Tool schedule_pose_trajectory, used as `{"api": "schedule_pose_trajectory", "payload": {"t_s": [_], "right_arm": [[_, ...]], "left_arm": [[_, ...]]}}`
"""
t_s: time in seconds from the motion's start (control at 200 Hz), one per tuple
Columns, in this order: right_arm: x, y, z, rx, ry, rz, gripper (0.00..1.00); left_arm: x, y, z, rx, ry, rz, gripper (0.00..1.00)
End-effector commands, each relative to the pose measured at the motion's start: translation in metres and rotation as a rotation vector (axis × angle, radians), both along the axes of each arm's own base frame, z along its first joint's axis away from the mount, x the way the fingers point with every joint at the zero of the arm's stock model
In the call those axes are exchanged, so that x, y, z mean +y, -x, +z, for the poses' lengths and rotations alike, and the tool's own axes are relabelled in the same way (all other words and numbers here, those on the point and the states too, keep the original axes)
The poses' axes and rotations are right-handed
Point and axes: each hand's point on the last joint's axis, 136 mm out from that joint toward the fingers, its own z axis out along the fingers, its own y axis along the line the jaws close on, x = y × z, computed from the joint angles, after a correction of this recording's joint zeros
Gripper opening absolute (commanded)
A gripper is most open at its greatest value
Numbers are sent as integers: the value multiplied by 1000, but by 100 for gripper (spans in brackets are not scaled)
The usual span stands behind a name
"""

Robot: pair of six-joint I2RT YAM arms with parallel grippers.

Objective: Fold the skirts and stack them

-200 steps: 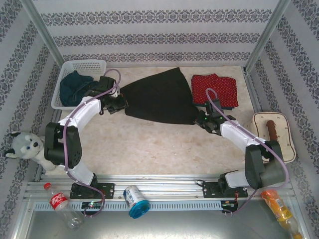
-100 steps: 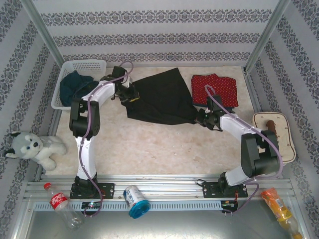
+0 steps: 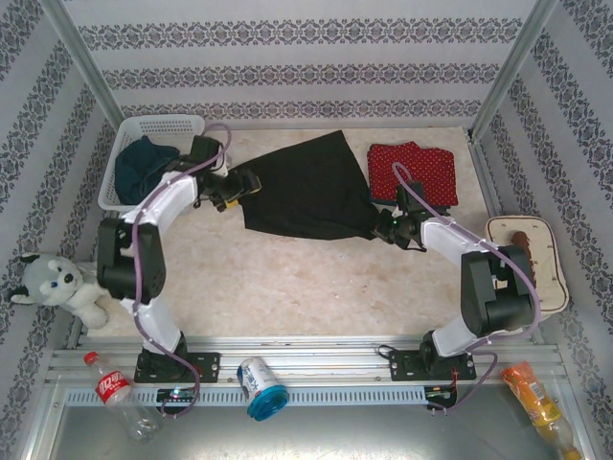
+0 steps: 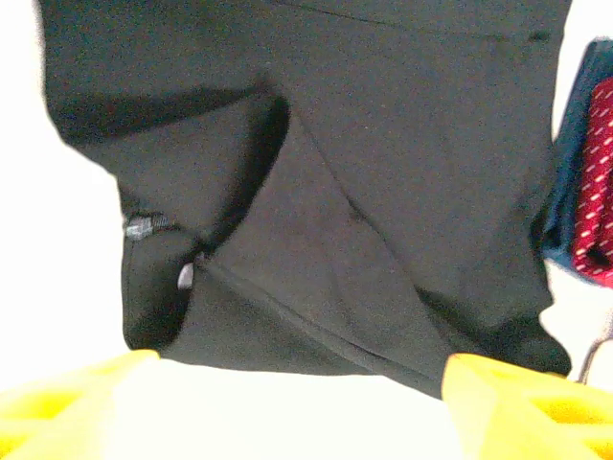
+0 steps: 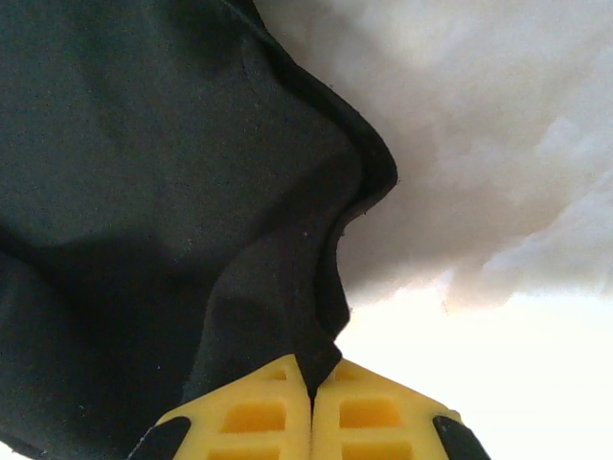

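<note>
**Item 1, left arm.** Elbow is bent out to the left and the forearm reaches up and to the right. The left end effector (image 3: 239, 185) points right, well above the table (image 3: 287, 287). Its yellow fingers (image 4: 67, 407) are spread wide with nothing between them.

**Item 2, right arm.** Elbow is folded near the table's right side and the forearm runs left. The right end effector (image 3: 381, 228) points left. Its fingers (image 5: 259, 412) are pressed together, pinching the hem of item 3.

**Item 3, black skirt (image 3: 306, 187).** It lies spread on the table between the two end effectors. The narrow, creased end is just ahead of the left end effector, apart from its fingers. The wide lower corner is gripped by the right end effector.

**Item 4, red polka-dot skirt (image 3: 414, 171).** Folded, just beyond the right end effector. The left wrist view shows a dark blue layer (image 4: 563, 192) under it.

**Item 5, denim skirt (image 3: 144, 165).** Bunched inside the white basket (image 3: 158, 125), behind the left end effector.

**Item 6, sundries.**
- Stuffed husky (image 3: 56, 286), left of the left arm's elbow.
- Plastic bottle (image 3: 117, 393) and can (image 3: 261, 386), at the base rail.
</note>
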Motion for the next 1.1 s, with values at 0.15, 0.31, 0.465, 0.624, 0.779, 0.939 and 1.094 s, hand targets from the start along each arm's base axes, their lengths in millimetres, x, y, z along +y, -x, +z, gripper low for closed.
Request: {"api": "schedule_pose_trajectory", "payload": {"t_s": [0.15, 0.31, 0.465, 0.624, 0.779, 0.939, 1.094], "right_arm": [[4, -8, 2, -5, -35, 4, 0], [7, -9, 4, -15, -45, 2, 0], [9, -8, 5, -14, -48, 6, 0], [9, -8, 6, -19, -47, 6, 0], [9, -6, 5, -18, -47, 6, 0], [9, -5, 5, -20, -51, 3, 0], [9, -5, 5, -26, -57, -1, 0]], "left_arm": [[-13, 5, -19, 23, 257, 271, 54], [-23, -5, -37, 36, 313, 347, 48], [-39, -16, -46, 46, 327, 327, 46], [-36, -8, -61, 100, 264, 352, 43], [-34, -8, -68, 95, 249, 363, 42], [-43, -19, -76, 104, 263, 352, 36], [-49, -26, -76, 100, 270, 343, 27]]}}
